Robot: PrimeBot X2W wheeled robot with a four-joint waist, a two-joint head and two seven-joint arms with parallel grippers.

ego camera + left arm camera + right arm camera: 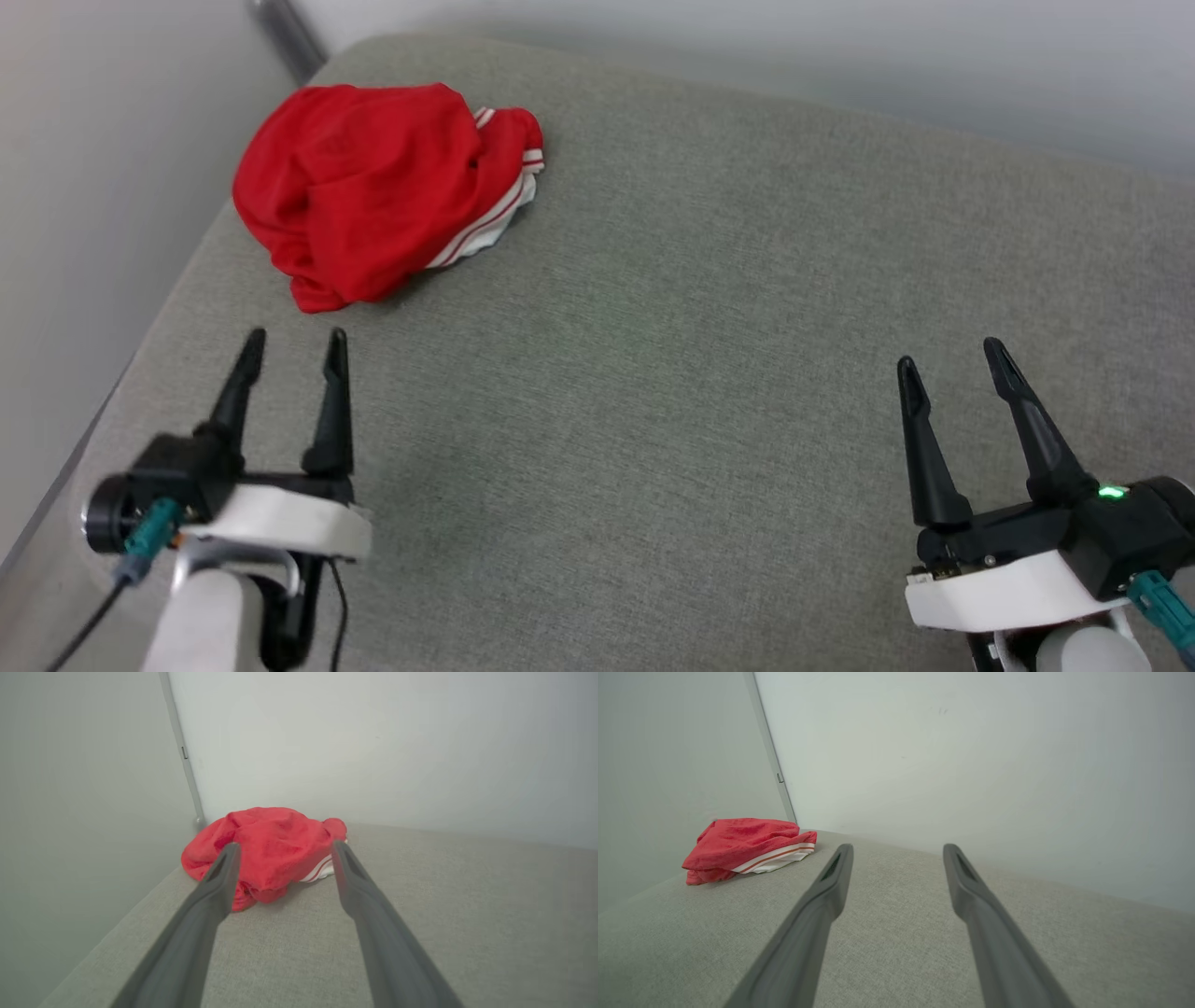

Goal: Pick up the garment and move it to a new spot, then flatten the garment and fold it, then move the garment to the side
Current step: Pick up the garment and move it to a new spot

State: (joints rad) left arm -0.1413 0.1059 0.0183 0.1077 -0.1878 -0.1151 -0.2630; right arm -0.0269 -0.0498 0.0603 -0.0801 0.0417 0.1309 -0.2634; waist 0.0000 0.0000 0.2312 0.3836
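The left gripper (295, 336) hovers empty with its fingers spread, aimed at the red jersey (373, 187). This lies crumpled just ahead, in the far left corner of the grey upholstered surface (700, 308), near the wall (84, 187). The right gripper (948, 355) hangs equally spread and empty, well apart from the red jersey, probably kept clear until flattening needs both arms.

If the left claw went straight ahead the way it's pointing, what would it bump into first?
Probably the crumpled red garment: the open left gripper points right at it, with bare grey cushion between them.
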